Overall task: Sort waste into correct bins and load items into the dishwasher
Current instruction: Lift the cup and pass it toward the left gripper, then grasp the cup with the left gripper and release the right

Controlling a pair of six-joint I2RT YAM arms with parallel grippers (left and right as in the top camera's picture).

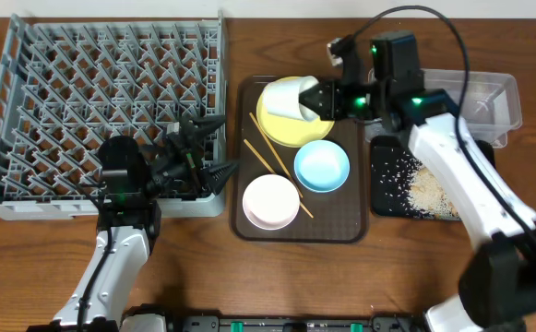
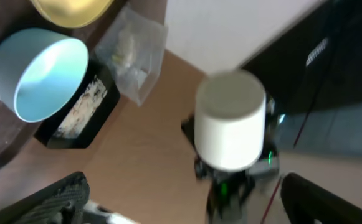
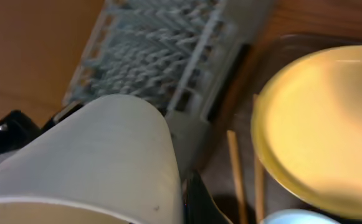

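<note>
At the front right corner of the grey dish rack [image 1: 28, 198] the left claw [image 1: 203, 149] hangs with jaws wide apart and empty — further right, the right claw [image 1: 312, 100] is clamped on the small white cup [image 1: 286, 98], tipped on its side over the yellow plate [image 1: 281, 131] on the brown tray [image 1: 341, 214]
</note>
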